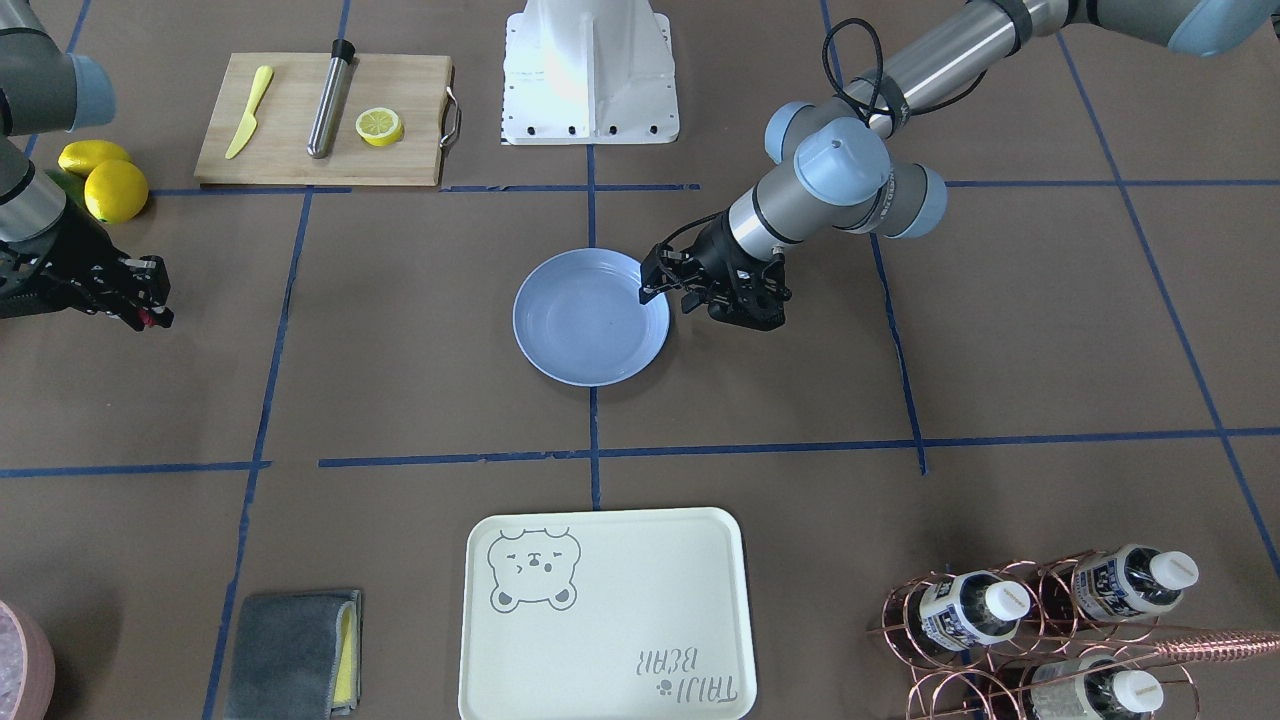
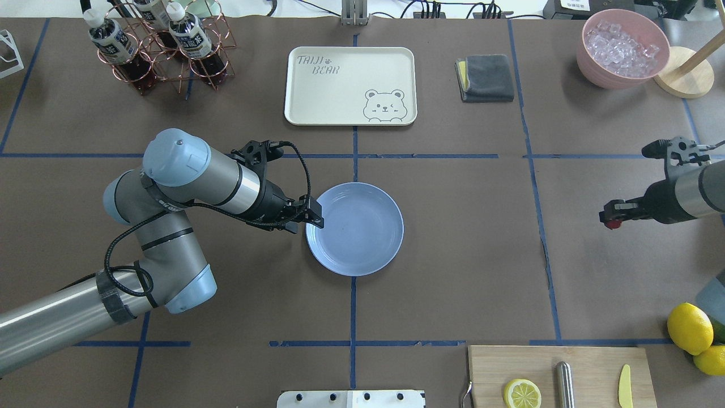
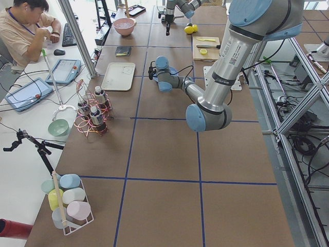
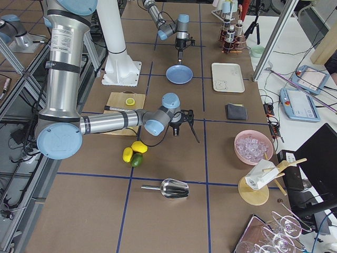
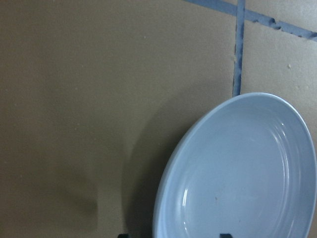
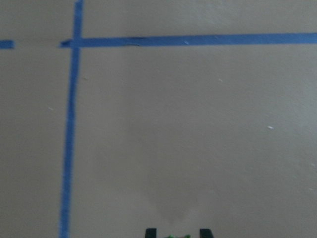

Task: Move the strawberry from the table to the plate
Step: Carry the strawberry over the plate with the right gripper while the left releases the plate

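Note:
The light blue plate [image 2: 357, 229] lies in the middle of the brown-paper table [image 2: 453, 255]. My left gripper [image 2: 313, 218] stands open at the plate's left rim. In the left wrist view its two fingertips [image 5: 124, 235] show wide apart at the bottom edge, with the plate [image 5: 237, 173] rim between them. Far to the right, my right gripper [image 2: 609, 220] is shut on the small dark red strawberry [image 2: 610, 225], held above bare table. From the front, the strawberry [image 1: 152, 320] shows at the right gripper [image 1: 150, 312] tip. The plate [image 1: 590, 320] holds nothing.
A wooden cutting board [image 2: 589, 362] with a lemon half [image 2: 522, 393], metal rod and yellow knife sits near the robot's right. Whole lemons [image 2: 690, 328] lie beside it. A cream bear tray [image 2: 351, 85], grey cloth [image 2: 486, 78], bottle rack [image 2: 158, 51] and pink ice bowl [image 2: 623, 48] line the far edge.

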Robot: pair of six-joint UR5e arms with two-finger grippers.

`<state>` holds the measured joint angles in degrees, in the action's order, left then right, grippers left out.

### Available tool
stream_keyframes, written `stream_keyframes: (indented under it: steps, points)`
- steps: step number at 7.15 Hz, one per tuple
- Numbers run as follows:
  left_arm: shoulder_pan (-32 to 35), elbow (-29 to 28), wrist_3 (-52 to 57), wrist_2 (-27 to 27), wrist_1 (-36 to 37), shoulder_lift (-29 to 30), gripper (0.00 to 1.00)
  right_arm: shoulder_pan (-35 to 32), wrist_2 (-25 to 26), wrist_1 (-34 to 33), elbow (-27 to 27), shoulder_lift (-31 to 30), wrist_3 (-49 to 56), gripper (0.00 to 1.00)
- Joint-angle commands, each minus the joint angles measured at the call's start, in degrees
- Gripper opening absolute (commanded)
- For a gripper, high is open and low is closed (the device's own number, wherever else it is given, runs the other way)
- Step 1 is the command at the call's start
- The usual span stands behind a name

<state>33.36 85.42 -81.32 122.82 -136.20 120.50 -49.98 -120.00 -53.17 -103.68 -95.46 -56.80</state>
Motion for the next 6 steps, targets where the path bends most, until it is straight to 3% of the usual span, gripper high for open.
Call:
stream_keyframes:
  steps: [1, 2, 4, 6]
  points:
    - [1.78, 6.03, 0.02, 0.05, 0.32, -4.62, 0.68, 2.76, 0.55, -10.35, -3.63, 11.91, -11.87, 0.0]
    - [4.23, 8.42, 0.37, 0.49, 0.66, -7.01, 0.67, 7.57, 2.47, -11.86, -3.28, 17.45, -19.06, 0.0]
    - [8.46, 9.5, 5.6, 0.66, 1.1, -8.7, 0.65, 17.68, 13.33, -26.03, -2.93, 32.02, -28.76, 0.0]
    - [9.79, 9.59, 15.0, 0.58, 3.38, -9.58, 0.65, 22.02, 17.59, -28.22, 3.89, 40.5, -34.94, 0.0]
